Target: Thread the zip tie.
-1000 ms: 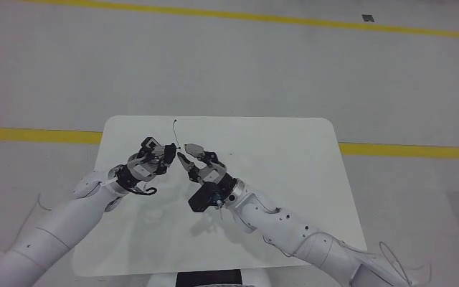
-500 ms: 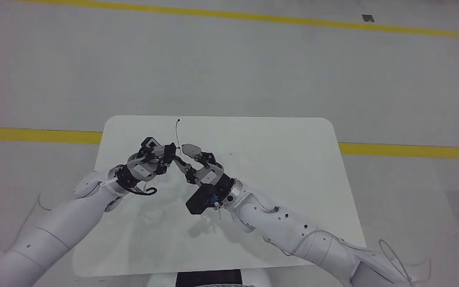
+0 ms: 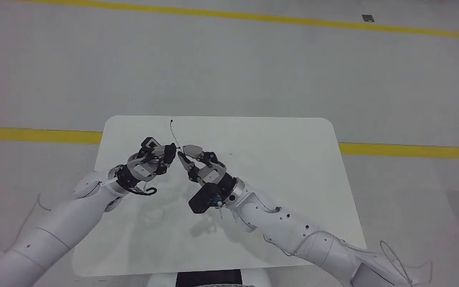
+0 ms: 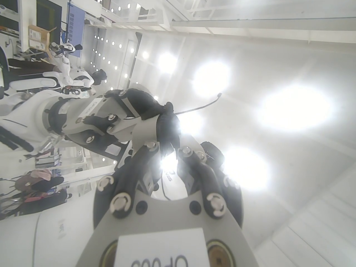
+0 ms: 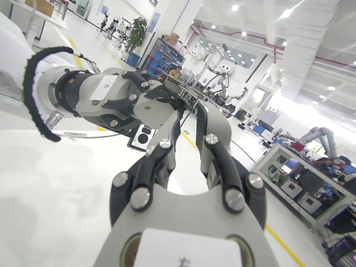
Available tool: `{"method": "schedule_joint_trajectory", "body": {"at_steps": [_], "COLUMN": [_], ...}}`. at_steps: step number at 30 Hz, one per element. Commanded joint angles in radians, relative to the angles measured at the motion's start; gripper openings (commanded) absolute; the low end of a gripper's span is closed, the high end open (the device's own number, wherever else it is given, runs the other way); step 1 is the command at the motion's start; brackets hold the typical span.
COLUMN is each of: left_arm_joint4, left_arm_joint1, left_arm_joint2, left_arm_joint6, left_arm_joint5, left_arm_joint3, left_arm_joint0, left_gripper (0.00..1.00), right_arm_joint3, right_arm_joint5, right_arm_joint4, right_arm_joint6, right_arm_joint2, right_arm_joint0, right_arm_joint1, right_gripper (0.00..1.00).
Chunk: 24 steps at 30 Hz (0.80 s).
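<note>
Between left jaws, zip tie [image 4: 198,108]

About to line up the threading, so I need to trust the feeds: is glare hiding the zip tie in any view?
Left wrist view: ceiling lamps flare behind the zip tie; its tail shows dark, but glare bleeds over the gripped end. Right wrist view: evenly lit, no flare across the right gripper. Top view: even light on the table, the tie dark against white.
</note>
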State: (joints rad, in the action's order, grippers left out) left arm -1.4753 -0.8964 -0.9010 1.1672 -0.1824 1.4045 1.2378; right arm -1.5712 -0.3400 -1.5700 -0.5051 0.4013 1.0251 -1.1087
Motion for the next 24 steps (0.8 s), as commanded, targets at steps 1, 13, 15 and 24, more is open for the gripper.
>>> {"method": "schedule_joint_trajectory", "body": {"at_steps": [1,13,15,24], "left_arm_joint4": [0.000,0.000,0.000,0.000], "left_arm_joint1": [0.000,0.000,0.000,0.000], "left_arm_joint2": [0.000,0.000,0.000,0.000], "left_arm_joint6": [0.000,0.000,0.000,0.000], "left_arm_joint5": [0.000,0.000,0.000,0.000], "left_arm_joint3": [0.000,0.000,0.000,0.000], "left_arm_joint0": [0.000,0.000,0.000,0.000], "left_gripper": [0.00,0.00,0.00,0.00], "right_arm_joint3": [0.001,0.004,0.005,0.007], "right_arm_joint5": [0.000,0.000,0.000,0.000], "right_arm_joint4": [0.000,0.000,0.000,0.000], "right_arm_joint6": [0.003,0.000,-0.001,-0.007], "right_arm_joint2": [-0.002,0.001,0.004,0.036], "right_arm_joint0": [-0.001,-0.003,0.000,0.023], "right_arm_joint1": [0.000,0.001,0.002,0.011], "right_gripper": [0.14,0.00,0.00,0.00]}}
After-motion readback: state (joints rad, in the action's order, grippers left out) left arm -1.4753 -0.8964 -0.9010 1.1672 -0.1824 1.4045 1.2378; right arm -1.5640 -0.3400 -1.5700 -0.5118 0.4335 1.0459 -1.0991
